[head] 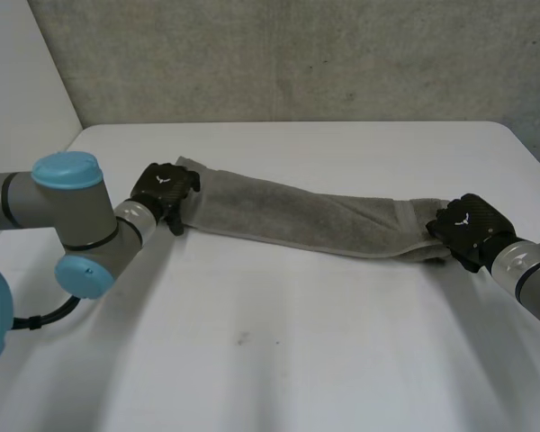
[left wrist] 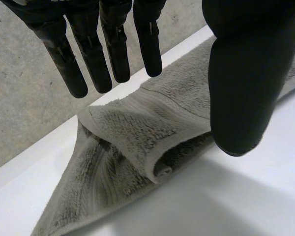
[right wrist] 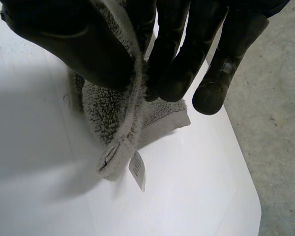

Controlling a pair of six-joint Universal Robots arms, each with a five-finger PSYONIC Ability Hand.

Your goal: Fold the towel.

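My right hand (head: 465, 229) pinching end of long grey terry towel (head: 306, 216); left hand (head: 162, 189) looks open over other end, I think. Grip first, then lift together.

Looks like a robotics lab or test room. Shows in the bare, rough grey concrete wall (head: 297, 54) right behind a plain white table (head: 297, 360), and in the same grey concrete past the table's edge in both wrist views. Shows too in the machinery: left arm (head: 67, 211) and right arm (head: 533, 270), grey-jointed with light-blue caps, reaching in over the table from the near side. Bears out the test setting with one grey towel (head: 315, 216) laid across the table between left hand (head: 165, 187) and right hand (head: 465, 227), both black.
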